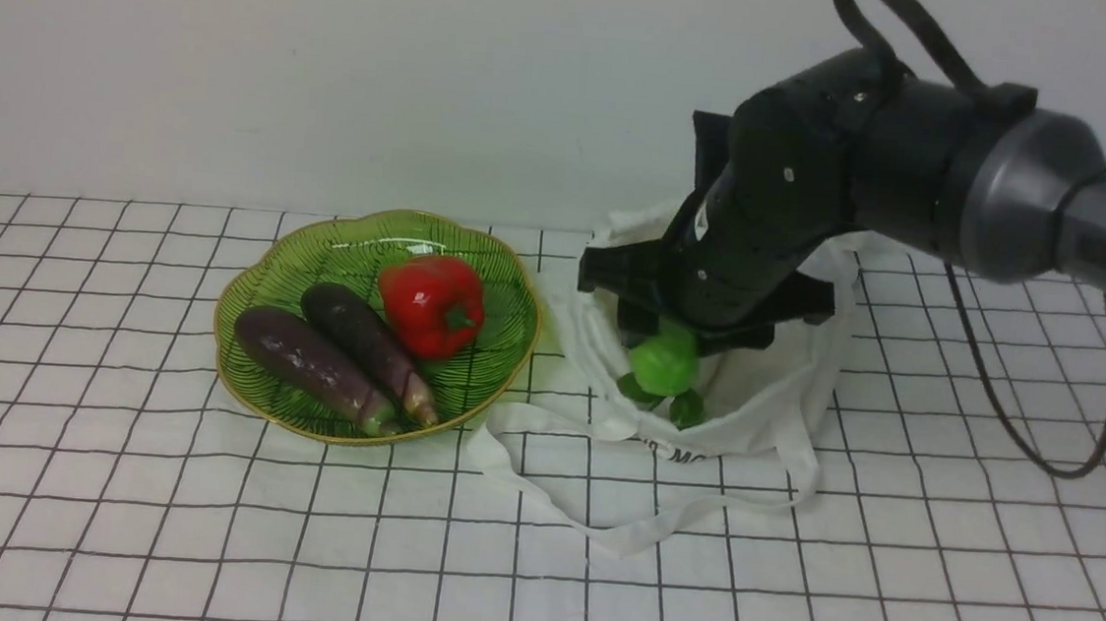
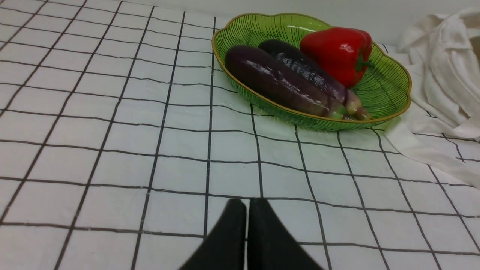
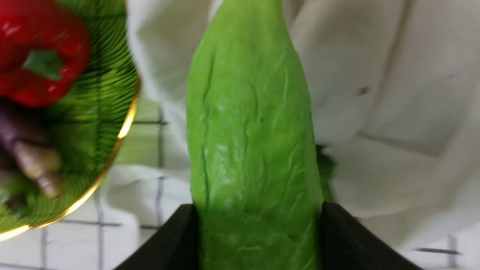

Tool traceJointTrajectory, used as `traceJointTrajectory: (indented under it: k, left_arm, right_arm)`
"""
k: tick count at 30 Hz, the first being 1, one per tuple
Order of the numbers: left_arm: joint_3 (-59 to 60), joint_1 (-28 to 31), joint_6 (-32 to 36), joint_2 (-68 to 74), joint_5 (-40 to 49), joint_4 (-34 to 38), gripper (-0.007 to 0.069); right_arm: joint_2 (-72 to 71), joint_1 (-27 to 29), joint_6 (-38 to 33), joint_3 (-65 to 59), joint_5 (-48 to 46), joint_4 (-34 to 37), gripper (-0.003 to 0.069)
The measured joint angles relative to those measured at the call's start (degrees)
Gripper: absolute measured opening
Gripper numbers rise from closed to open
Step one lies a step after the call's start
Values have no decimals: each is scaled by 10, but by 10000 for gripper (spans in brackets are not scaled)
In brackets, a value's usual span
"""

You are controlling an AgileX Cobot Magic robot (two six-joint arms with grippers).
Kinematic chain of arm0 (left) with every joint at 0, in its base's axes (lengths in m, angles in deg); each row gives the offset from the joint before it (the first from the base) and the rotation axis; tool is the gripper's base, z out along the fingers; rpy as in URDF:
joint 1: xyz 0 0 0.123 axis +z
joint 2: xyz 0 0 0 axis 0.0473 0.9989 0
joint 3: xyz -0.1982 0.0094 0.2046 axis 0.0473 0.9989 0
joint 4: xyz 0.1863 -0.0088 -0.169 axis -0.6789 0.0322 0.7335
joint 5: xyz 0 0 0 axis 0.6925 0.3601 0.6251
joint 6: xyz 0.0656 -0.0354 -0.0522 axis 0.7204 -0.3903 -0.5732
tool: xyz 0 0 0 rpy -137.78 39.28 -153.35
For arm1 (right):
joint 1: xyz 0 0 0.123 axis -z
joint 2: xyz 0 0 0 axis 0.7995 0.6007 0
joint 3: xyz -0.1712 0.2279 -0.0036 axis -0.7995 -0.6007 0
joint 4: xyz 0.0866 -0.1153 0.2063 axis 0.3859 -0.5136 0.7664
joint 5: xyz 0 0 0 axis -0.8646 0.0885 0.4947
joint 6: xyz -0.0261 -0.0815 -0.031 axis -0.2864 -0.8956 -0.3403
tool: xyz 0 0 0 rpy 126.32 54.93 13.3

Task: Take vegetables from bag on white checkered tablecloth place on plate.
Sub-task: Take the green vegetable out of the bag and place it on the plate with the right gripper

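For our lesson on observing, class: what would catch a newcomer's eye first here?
The glossy red pepper stands out, beside two dark eggplants on the green plate. Next comes the right arm's dark gripper, closed on a bright green vegetable over the white bag, to the plate's right.
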Motion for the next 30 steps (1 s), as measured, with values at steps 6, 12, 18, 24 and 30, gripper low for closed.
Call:
traceJointTrajectory:
  k: [6, 12, 18, 24, 30]
  left_arm:
    - [0, 0, 0, 0, 0, 0, -8]
    - [0, 0, 0, 0, 0, 0, -8]
    - [0, 0, 0, 0, 0, 0, -8]
    - [0, 0, 0, 0, 0, 0, -8]
    - [0, 0, 0, 0, 0, 0, -8]
  right_arm:
    - [7, -14, -173, 0, 150, 138, 375]
    - [59, -45, -286, 0, 273, 212, 375]
    - [115, -53, -333, 0, 317, 228, 411]
    - [111, -53, -360, 0, 313, 228, 641]
    - [25, -53, -372, -1, 255, 171, 689]
